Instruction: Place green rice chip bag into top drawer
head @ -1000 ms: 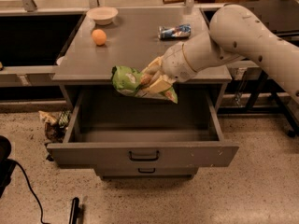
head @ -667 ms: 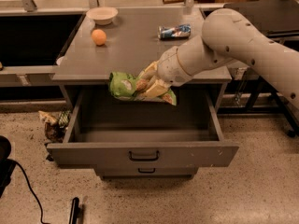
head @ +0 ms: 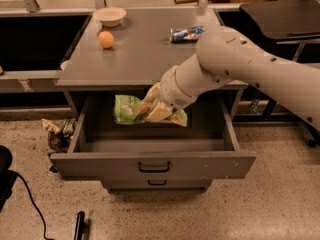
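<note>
Pincer (head: pixel 156 109) clenched on green rice chip bag (head: pixel 126 109), just over the open top drawer (head: pixel 210 165). Bag's long axis ran left-right, jutting left of the pincer. Floor contact unclear.

- The gripper (head: pixel 156 109) clasps the green rice chip bag (head: pixel 126 109) just over the open top drawer (head: pixel 150 165).
- An orange (head: pixel 106 39), bowl (head: pixel 110 16) and blue can (head: pixel 186 33) sit on the cabinet top (head: pixel 145 54).
</note>
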